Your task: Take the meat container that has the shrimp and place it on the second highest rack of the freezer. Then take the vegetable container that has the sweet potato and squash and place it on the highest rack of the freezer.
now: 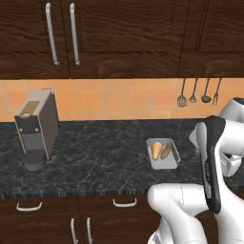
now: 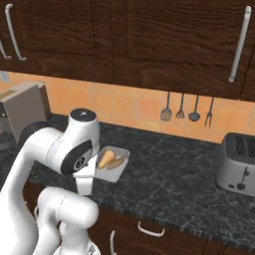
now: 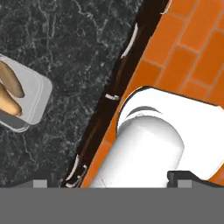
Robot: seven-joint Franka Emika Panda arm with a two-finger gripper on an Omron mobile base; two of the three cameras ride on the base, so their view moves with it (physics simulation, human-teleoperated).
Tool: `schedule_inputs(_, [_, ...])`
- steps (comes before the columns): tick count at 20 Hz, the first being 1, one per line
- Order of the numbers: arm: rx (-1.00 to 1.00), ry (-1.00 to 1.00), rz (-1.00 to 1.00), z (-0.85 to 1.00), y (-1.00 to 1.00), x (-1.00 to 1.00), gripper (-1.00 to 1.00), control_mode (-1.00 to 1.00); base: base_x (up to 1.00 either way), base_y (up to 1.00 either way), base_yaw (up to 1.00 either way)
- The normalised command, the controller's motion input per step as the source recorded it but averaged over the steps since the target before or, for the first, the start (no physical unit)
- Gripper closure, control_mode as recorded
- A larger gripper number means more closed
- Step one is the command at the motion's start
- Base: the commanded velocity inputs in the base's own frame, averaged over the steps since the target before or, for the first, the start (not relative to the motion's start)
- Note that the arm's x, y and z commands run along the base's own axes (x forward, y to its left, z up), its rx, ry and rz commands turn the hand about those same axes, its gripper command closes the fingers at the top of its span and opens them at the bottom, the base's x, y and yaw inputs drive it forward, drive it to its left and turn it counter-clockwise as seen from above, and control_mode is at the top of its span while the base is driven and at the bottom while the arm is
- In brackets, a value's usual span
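Vegetable container (image 1: 164, 154) resting on the dark marbled counter (image 1: 95, 152), in front of the orange tiled backsplash (image 1: 119, 97) and well apart from the coffee machine (image 1: 35, 128) at the far left. Inside lie the squash (image 1: 156, 149), pale and pear-shaped, and beside it the sweet potato (image 1: 166, 151), the two touching or nearly so; from the right base camera the same tray (image 2: 112, 164) shows just past the arm's shoulder, with a toaster (image 2: 238, 163) far to the right and utensils (image 2: 188, 109) hung on the wall. The hand camera looks down past the counter edge to the floor, the tray (image 3: 26, 103) at its left margin; the finger tips (image 3: 40, 183) sit wide apart at the bottom corners, holding nothing. The step in hand appears to be the approach to this tray (no shrimp tray is visible, and the freezer lies outside these pictures). To do it well, the hand should swing over the tray, align the spread fingers across one rim wall, descend clear of the vegetables, and lift level so that neither rolls out.
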Motion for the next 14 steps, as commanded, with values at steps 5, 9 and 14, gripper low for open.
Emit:
schedule_inputs(5, [0.0, 0.15, 0.16, -0.55, 0.08, 0.92, -1.0, -1.0, 0.0, 0.0, 0.0])
schedule_inputs(9, [0.01, 0.05, 0.01, -0.9, 0.13, 0.45, -1.0, -1.0, 0.0, 0.0, 0.0])
schedule_inputs(14, [0.12, -0.02, 0.0, -0.63, -0.34, 0.46, -1.0, -1.0, 0.0, 0.0, 0.0])
